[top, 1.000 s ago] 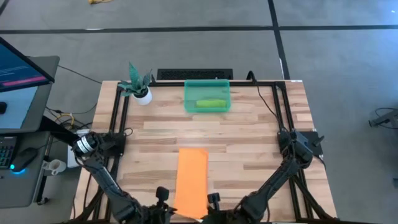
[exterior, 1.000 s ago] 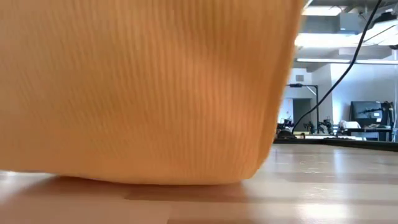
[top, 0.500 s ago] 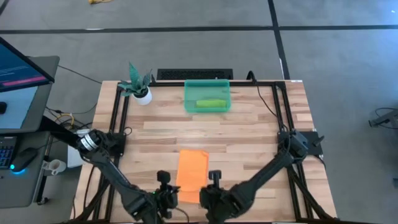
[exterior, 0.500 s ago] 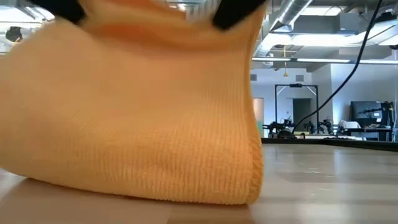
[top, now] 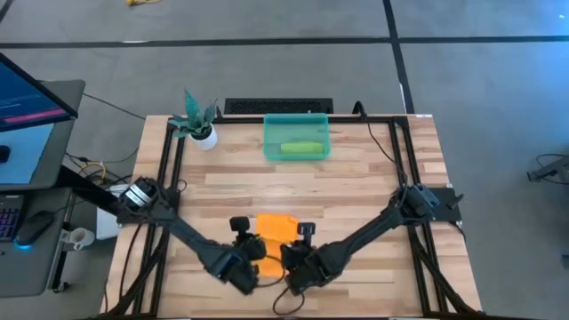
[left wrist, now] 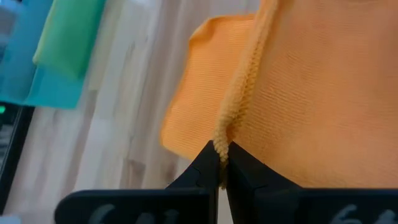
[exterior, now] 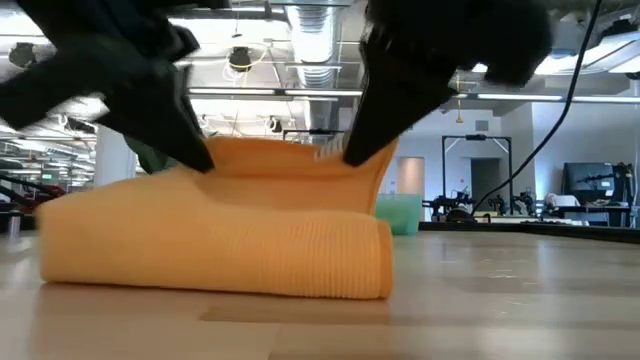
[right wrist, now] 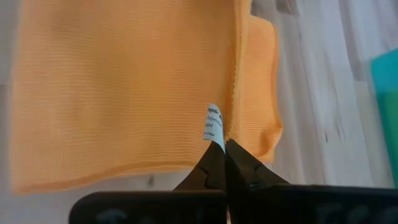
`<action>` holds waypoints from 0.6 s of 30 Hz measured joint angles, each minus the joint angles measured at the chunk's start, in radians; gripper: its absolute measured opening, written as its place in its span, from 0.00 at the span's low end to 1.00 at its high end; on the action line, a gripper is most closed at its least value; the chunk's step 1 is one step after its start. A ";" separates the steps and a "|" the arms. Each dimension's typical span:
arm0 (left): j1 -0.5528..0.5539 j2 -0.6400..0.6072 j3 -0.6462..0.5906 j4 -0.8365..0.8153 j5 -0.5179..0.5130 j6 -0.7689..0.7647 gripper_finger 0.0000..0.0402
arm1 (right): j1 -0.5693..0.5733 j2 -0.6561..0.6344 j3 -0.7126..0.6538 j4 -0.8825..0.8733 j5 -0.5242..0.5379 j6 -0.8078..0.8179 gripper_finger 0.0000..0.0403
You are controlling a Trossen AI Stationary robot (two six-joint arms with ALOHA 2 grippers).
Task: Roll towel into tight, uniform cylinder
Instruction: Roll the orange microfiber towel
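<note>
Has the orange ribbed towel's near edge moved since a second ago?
Yes. Both shut grippers have carried the orange ribbed towel's near edge up the table toward the green bin, folding it over.

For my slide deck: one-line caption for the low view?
Both grippers, left and right, pinch the orange towel edge above its folded layers on the wooden table.

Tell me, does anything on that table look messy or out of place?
Only the orange towel: it lies folded over itself rather than rolled, its edge pinched and lifted by the left gripper and right gripper. The potted plant and green bin sit neatly at the far edge.
</note>
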 joint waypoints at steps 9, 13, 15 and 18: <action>0.076 0.000 -0.036 0.025 0.090 0.034 0.00 | -0.055 0.000 -0.060 0.034 0.000 0.001 0.03; 0.088 0.000 -0.036 0.027 0.094 0.041 0.00 | -0.062 0.000 -0.060 0.032 0.000 0.001 0.02; 0.093 0.000 -0.036 0.027 0.096 0.037 0.01 | -0.066 0.000 -0.061 0.031 0.000 0.001 0.01; 0.097 0.000 -0.036 0.027 0.096 0.035 0.06 | -0.075 0.000 -0.061 0.024 -0.002 0.001 0.02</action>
